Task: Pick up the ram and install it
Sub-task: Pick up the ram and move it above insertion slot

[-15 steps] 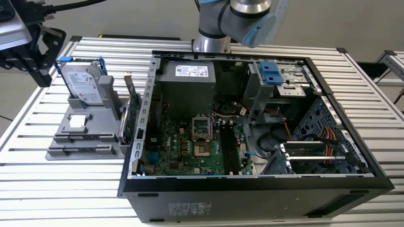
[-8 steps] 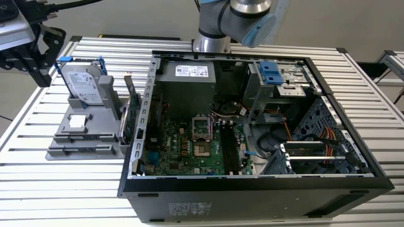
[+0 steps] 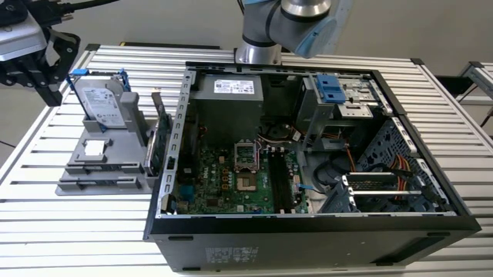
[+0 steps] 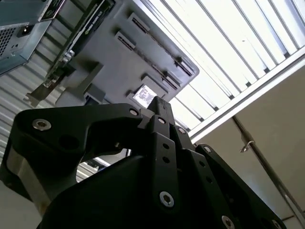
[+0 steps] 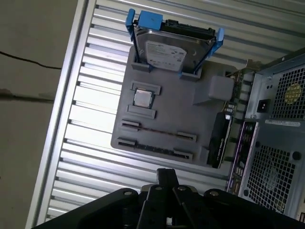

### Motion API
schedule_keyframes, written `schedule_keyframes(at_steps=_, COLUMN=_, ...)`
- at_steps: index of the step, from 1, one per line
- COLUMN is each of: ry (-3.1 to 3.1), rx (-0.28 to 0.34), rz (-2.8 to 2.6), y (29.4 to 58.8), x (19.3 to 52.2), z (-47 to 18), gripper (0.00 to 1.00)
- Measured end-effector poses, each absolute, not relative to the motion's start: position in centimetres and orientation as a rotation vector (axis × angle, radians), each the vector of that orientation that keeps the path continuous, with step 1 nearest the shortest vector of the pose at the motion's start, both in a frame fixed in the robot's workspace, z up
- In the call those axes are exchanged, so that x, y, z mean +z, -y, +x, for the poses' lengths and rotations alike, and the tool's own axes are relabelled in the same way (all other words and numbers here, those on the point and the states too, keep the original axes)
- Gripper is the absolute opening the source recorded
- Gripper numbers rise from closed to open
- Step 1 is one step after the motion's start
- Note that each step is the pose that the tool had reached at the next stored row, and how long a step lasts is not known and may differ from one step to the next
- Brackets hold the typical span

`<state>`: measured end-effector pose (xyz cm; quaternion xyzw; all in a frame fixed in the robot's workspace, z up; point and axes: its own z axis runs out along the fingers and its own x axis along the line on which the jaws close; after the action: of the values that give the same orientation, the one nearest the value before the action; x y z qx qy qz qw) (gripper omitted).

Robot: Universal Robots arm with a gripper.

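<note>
One closed, empty pincer hangs clear of the ram, racked beside processor and hard drive

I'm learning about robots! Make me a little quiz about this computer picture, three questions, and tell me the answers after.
1. True or false: the ram is already plugged in inside the open computer case.
2. What colour are the clips around the hard drive? A red, B blue, C yellow.
3. Fill the gap: in the exterior view, the pincer is on the exterior view's ____ of the case.

Key:
1. False. It lies in a slot of the gray holder, outside the case.
2. B.
3. Left.
</note>
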<state>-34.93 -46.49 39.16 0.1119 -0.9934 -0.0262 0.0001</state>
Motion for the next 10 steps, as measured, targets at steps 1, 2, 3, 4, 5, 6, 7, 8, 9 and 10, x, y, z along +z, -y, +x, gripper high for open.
schedule_keyframes(at_steps=1, ry=3.12, rx=-0.082, rz=0.359, y=46.49, x=39.16, z=-34.94, gripper=0.0)
schedule_keyframes(at_steps=2, ry=3.118, rx=-0.082, rz=0.369, y=46.49, x=39.16, z=-34.94, gripper=0.0)
schedule_keyframes(at_steps=3, ry=3.117, rx=-0.082, rz=0.379, y=46.49, x=39.16, z=-34.94, gripper=0.0)
schedule_keyframes(at_steps=4, ry=3.116, rx=-0.082, rz=0.388, y=46.49, x=39.16, z=-34.94, gripper=0.0)
schedule_keyframes(at_steps=5, ry=3.114, rx=-0.082, rz=0.397, y=46.49, x=39.16, z=-34.94, gripper=0.0)
schedule_keyframes(at_steps=6, ry=3.113, rx=-0.082, rz=0.407, y=46.49, x=39.16, z=-34.93, gripper=0.0)
schedule_keyframes(at_steps=7, ry=3.112, rx=-0.082, rz=0.416, y=46.49, x=39.16, z=-34.93, gripper=0.0)
schedule_keyframes(at_steps=8, ry=3.11, rx=-0.082, rz=0.425, y=46.49, x=39.16, z=-34.93, gripper=0.0)
schedule_keyframes(at_steps=9, ry=3.109, rx=-0.082, rz=0.435, y=46.49, x=39.16, z=-34.94, gripper=0.0)
schedule_keyframes(at_steps=10, ry=3.107, rx=-0.082, rz=0.443, y=46.49, x=39.16, z=-34.94, gripper=0.0)
